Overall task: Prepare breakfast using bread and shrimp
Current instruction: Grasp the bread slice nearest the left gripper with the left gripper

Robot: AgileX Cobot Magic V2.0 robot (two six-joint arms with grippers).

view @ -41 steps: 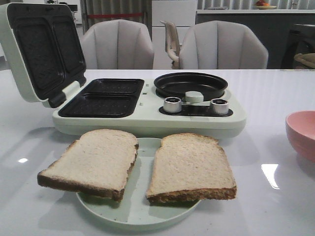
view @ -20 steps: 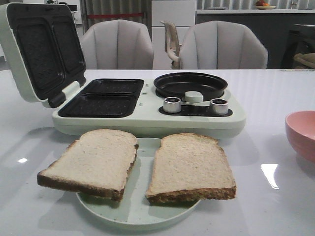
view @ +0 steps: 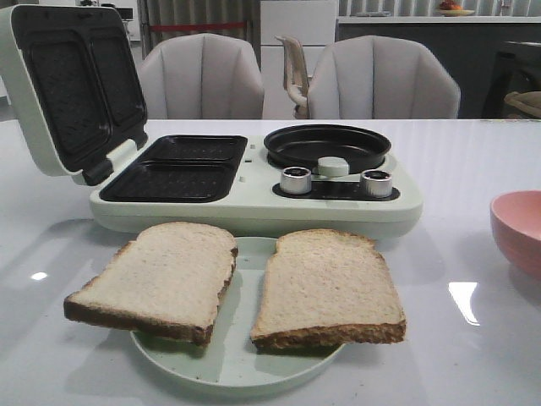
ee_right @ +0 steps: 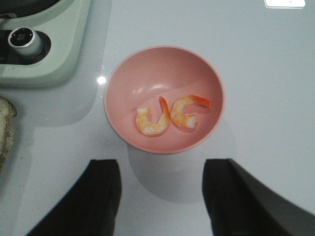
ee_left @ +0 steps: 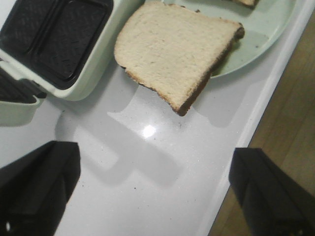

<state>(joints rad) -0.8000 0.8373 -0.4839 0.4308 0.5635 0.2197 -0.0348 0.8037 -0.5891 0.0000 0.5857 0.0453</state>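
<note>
Nothing on the table has moved since the earlier frames: bread (view: 237,283) overhangs its plate (view: 228,364) before the grill (view: 169,169), shrimp (ee_right: 170,115) curl in the pink bowl (ee_right: 118,73), and both spread grippers, left gripper (ee_left: 152,191) and right gripper (ee_right: 162,196), risk tipping either.

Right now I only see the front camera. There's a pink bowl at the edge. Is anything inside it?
Observer: Yes. The right wrist view shows two shrimp in the pink bowl.
Operator: Are they touching?
Observer: They lie side by side, curled, the tail of one about touching the other.
Operator: Is the right gripper holding something?
Observer: No. The right gripper is open and empty, hanging over the table just short of the bowl.
Operator: And the left one?
Observer: The left gripper is open too, near the left bread slice, which juts past the plate.
</note>
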